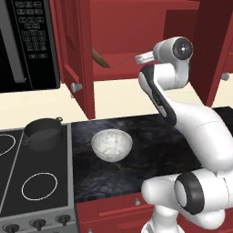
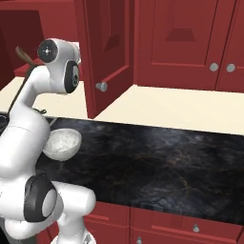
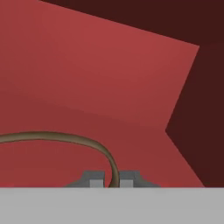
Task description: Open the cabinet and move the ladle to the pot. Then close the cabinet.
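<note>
Cabinet: the dark red two-door cabinet (image 1: 82, 54) stands open; its door edges could catch the ladle on the way out.
Pot: the small dark grey metal pot (image 1: 42, 133) waits on the stove, well apart.
Ladle: the slim brown wooden ladle (image 1: 105, 60) sits inside the cabinet.
Gripper: the gripper (image 3: 111, 180) is pinched onto the thin handle near its end, so it may swivel or slip.

My gripper (image 3: 111, 180) is inside the open cabinet (image 1: 79, 54), closed on the ladle (image 1: 102, 59) handle. Below, the bowl (image 1: 112, 144) sits on the counter (image 1: 154, 150); the pot (image 1: 43, 134) stands left of it on the stove (image 1: 27, 182).
</note>
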